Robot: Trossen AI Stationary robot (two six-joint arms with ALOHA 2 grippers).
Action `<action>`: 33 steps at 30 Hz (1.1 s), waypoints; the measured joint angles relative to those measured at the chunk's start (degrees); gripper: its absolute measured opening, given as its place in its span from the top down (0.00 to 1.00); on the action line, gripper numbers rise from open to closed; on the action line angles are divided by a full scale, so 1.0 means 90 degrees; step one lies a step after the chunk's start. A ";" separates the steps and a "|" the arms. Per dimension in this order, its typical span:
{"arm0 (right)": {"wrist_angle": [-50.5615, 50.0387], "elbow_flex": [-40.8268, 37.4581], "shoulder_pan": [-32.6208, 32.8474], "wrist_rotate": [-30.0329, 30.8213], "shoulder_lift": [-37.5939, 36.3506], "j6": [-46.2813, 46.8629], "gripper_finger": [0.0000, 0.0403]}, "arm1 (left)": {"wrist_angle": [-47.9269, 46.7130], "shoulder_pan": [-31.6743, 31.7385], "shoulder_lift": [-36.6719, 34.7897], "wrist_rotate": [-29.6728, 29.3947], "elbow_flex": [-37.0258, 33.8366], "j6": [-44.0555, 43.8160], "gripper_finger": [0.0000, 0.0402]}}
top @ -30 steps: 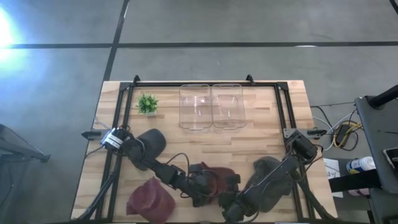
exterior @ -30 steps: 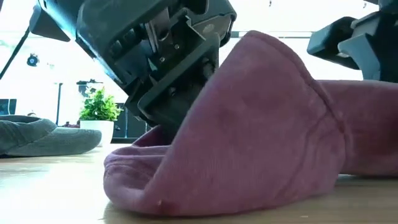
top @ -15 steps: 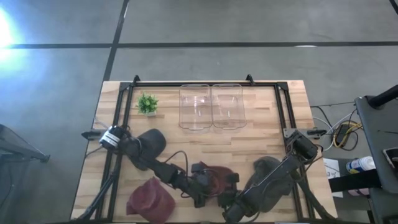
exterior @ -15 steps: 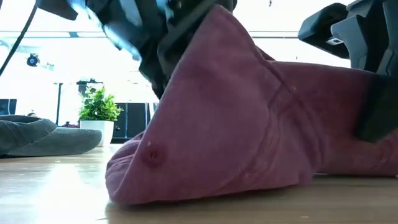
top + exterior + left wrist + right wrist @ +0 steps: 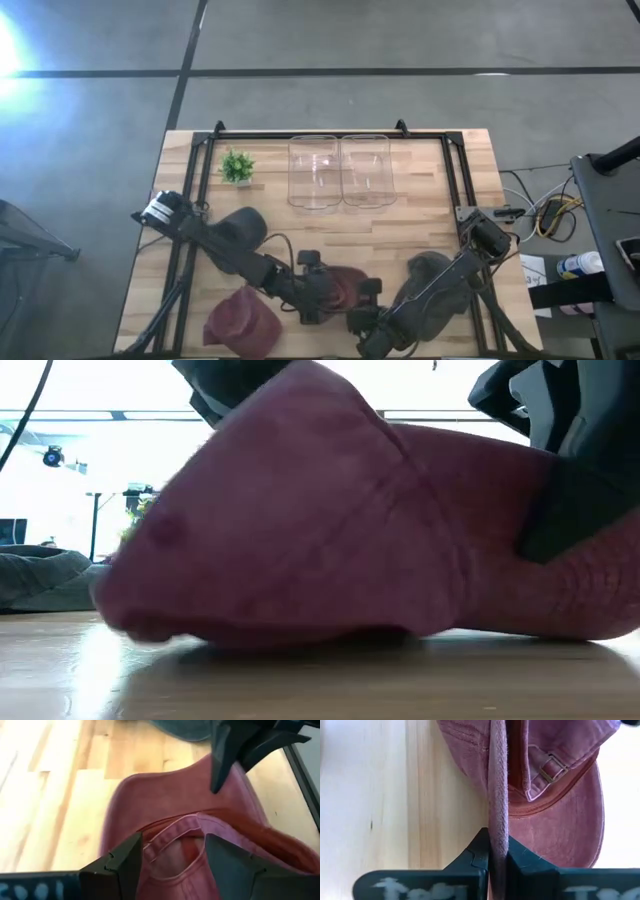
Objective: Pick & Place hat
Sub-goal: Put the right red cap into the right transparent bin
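Table [image 5: 420,225] first: wooden top with a black frame [image 5: 330,132] around it, and both my arms reach in from the near corners. Back by the far rail stand two clear bins [image 5: 340,170] side by side, with a little potted plant [image 5: 237,166] off to their left.

Hats are scattered along the near half. A dark grey hat [image 5: 243,228] lies under my left arm, another grey hat [image 5: 428,268] under my right arm, and a maroon hat [image 5: 243,320] sits at the near-left edge. The one I'm working on is the red cap [image 5: 555,795], near the front edge at the middle, between my two grippers. In the low view it fills nearly the whole picture, lifted just off the wood, though that shot is so close I can't really say how far it is off the surface.

My right gripper [image 5: 497,855] is clenched on the cap's edge; the wrist view shows a fold of red cloth pinched flat between the two fingers, with the strap and buckle [image 5: 551,768] beyond it.

My left gripper [image 5: 172,852] has its fingers about half open, one on each side of the cap's back opening and strap band. It's straddling the fabric, not pinching it.
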 joint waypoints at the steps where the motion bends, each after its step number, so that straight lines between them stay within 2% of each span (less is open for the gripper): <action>1: 0.0051 0.0000 0.0005 0.0071 -0.0002 0.0042 0.97 | -0.0110 0.0003 -0.0095 -0.0006 -0.0004 0.0002 0.48; 9: 0.0222 0.0012 0.0012 0.0897 -0.0006 0.0288 0.97 | -0.0701 0.0003 -0.0829 -0.0001 -0.0034 -0.0022 0.48; 18: 0.0247 0.0012 0.0011 0.1148 -0.0012 0.0100 0.97 | -0.1422 0.0231 -0.2162 -0.0020 -0.0036 -0.0350 0.48; 22: 0.0379 0.0007 -0.0015 0.1241 -0.0076 0.0604 0.97 | -0.1445 0.0256 -0.2911 -0.0454 -0.0036 -0.0599 0.48; 28: 0.0379 -0.0061 -0.0080 0.2046 -0.0417 0.1729 0.97 | -0.1921 0.0220 -0.3775 -0.1413 -0.0034 -0.0804 0.48; 30: 0.0373 -0.0105 -0.0116 0.2330 -0.0570 0.2216 0.97 | -0.2328 0.0199 -0.3934 -0.1545 -0.0044 -0.1002 0.48; 33: 0.0376 -0.0178 -0.0236 0.2418 -0.0826 0.2703 0.97 | -0.2750 0.0181 -0.4069 -0.1613 -0.0148 -0.1418 0.48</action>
